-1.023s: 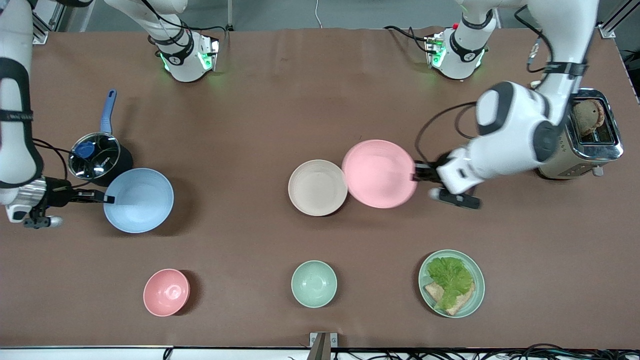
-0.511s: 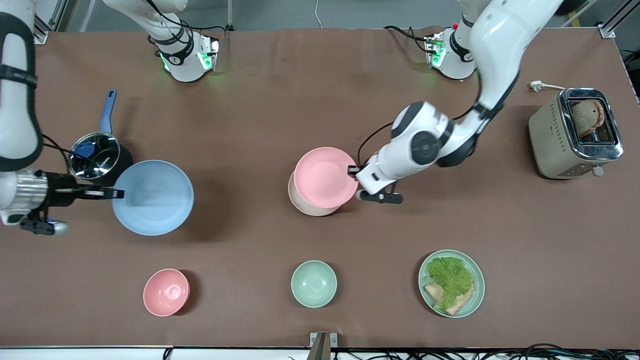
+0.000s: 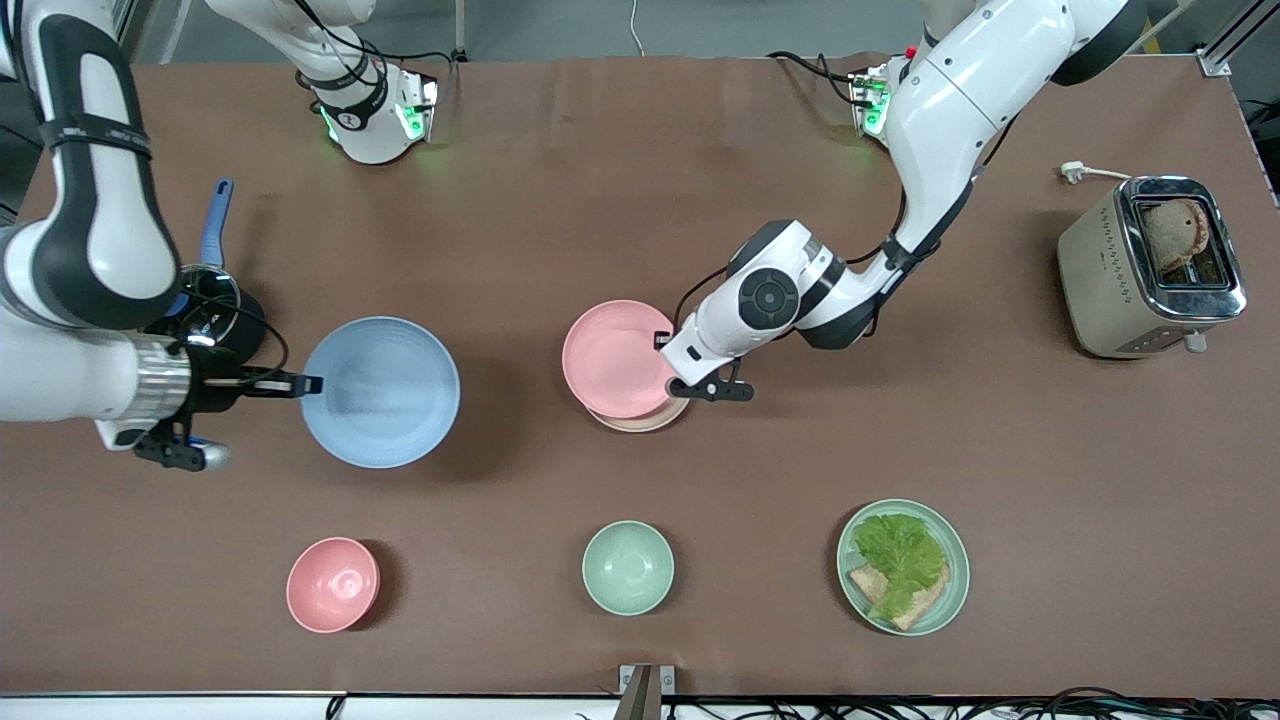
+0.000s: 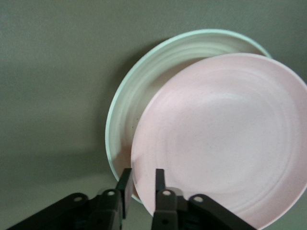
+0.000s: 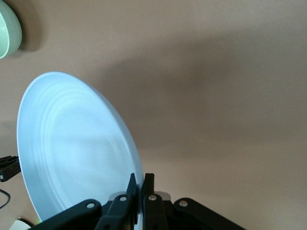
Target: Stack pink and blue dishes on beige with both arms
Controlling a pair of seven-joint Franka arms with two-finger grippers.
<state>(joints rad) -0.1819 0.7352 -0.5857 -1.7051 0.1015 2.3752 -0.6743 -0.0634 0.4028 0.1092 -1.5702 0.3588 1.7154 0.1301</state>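
Front view: left gripper point(image 3: 662, 341) releases pink plate point(image 3: 612, 358) onto beige plate point(image 3: 640, 418); right gripper point(image 3: 310, 384) pinches raised blue plate point(image 3: 382, 391).

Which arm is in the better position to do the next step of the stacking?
Left, probably. The left tool is already releasing the pink plate onto the beige plate. The right tool holds the blue plate toward the right arm's end.
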